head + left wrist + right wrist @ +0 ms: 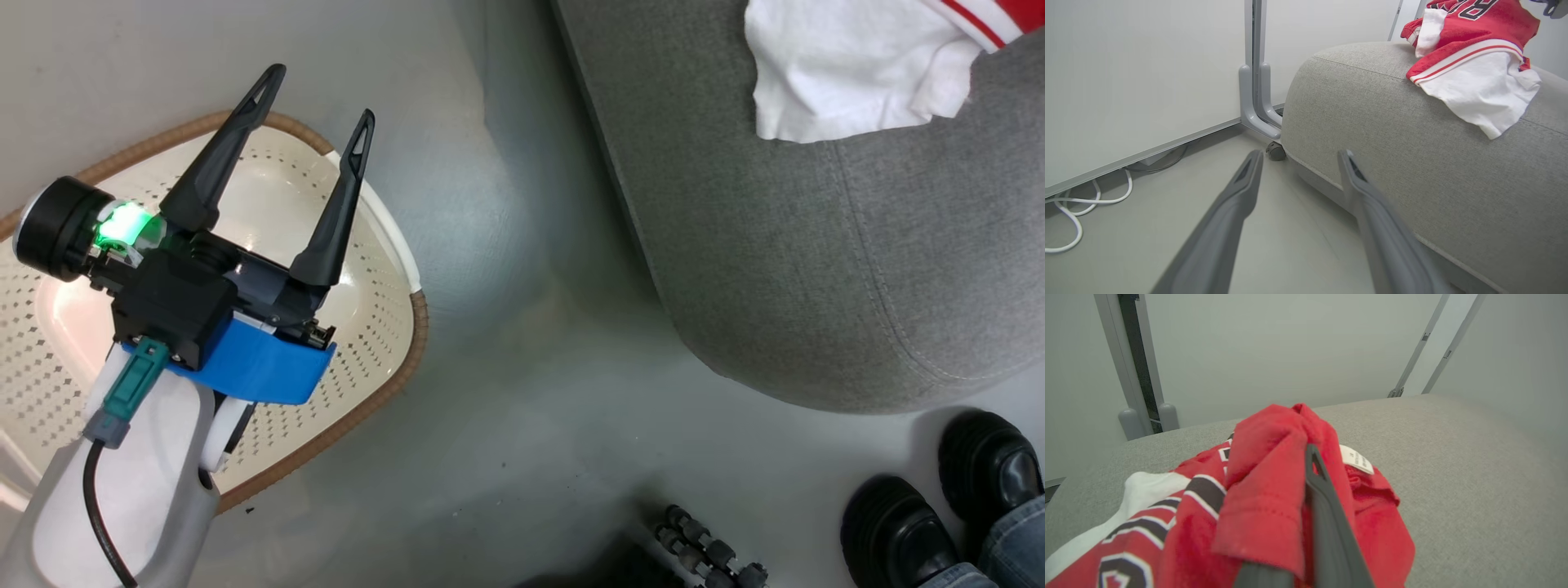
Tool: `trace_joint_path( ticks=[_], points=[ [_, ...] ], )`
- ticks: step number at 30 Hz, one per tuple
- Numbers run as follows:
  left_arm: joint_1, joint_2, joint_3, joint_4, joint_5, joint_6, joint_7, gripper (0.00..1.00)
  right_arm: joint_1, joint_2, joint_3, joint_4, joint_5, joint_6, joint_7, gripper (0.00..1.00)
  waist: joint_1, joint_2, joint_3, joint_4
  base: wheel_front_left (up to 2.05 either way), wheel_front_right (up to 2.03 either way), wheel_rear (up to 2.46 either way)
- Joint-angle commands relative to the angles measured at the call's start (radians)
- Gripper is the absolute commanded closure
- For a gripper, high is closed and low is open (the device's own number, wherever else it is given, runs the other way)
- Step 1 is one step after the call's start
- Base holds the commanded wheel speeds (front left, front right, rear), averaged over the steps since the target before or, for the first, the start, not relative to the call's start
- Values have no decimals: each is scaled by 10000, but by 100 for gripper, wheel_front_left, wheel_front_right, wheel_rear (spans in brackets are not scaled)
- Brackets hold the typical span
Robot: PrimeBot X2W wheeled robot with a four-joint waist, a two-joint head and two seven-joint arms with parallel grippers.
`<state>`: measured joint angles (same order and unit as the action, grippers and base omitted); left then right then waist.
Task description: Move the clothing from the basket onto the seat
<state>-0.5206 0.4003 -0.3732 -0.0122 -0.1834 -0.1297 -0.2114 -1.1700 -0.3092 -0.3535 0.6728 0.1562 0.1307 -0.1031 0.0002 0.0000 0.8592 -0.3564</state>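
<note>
Two readings | left gripper (322, 94) splayed above basket (384, 327) | right gripper (1298, 457) pinching clothing (1265, 490) (on seat (1453, 477))

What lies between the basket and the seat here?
Bare grey floor lies between the basket and the seat, as the head view shows.

Black shoes (894, 527) on the floor (531, 425) — white cables (1094, 201) beside a panel (1126, 81).

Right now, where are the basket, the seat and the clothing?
basket (377, 327): head view, perforated side wall.
seat (816, 269): head view, bare grey fabric.
clothing (1265, 477): right wrist view, red fold.
</note>
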Motion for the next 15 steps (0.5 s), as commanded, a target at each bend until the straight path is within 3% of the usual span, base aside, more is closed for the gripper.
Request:
trace_joint_path(
  ticks=[1,9,11,12,13,14,15],
  points=[
    [-195,47,-35,-1,53,9,9,0,69,-4,46,236,-190,1,-177,100,-2,0,2,77,0,0,0],
    [-194,-15,-105,173,45,159,-135,0,-135,-107,128,1283,-402,1,-733,100,-2,0,-148,217,0,0,0],
    [-208,-60,-134,262,10,168,-200,0,-187,-122,197,1438,-465,1,-848,68,-2,0,-205,256,0,0,0],
    [-213,-80,-141,305,-11,169,-213,0,-176,-133,233,1496,-479,1,-878,37,-2,0,-243,274,0,0,0],
    [-220,-107,-157,355,-15,167,-231,0,-172,-147,284,1569,-508,1,-949,14,-2,0,-291,297,0,0,0],
    [-220,-107,-157,355,-15,167,-231,0,-172,-147,284,1569,-508,1,-949,14,-2,0,-291,297,0,0,0],
    [-226,-136,-182,409,-24,165,-259,0,-166,-167,328,1632,-538,1,-978,0,-2,0,-339,322,0,0,0]
  ],
)
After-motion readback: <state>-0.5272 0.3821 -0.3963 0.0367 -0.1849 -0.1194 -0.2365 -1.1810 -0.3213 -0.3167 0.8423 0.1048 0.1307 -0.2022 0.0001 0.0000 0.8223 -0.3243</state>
